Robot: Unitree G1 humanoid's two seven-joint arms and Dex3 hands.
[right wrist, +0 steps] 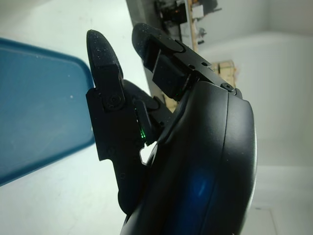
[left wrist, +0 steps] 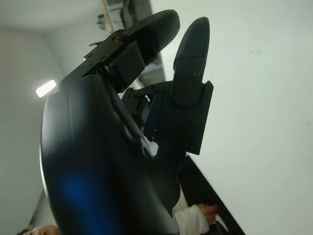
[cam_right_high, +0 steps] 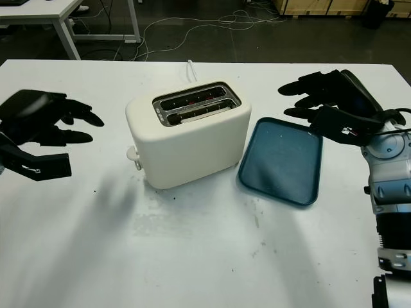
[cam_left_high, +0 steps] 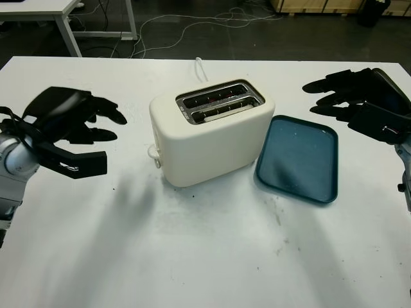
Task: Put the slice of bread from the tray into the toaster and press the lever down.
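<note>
Two slots top the cream toaster (cam_left_high: 209,131), mid-table (cam_left_high: 192,256), with nothing sitting in either slot. Blue tray (cam_left_high: 299,157): just right of the toaster, bare. Left hand (cam_left_high: 67,128) and right hand (cam_left_high: 359,99): both released, holding nothing, raised either side of the toaster.

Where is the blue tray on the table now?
In the left eye view the blue tray lies on the white table, just right of the toaster, below the open right hand.

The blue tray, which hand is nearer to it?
Right. The right hand hangs open just past the tray's far right corner; the left hand is open beyond the toaster, on its other side.
</note>
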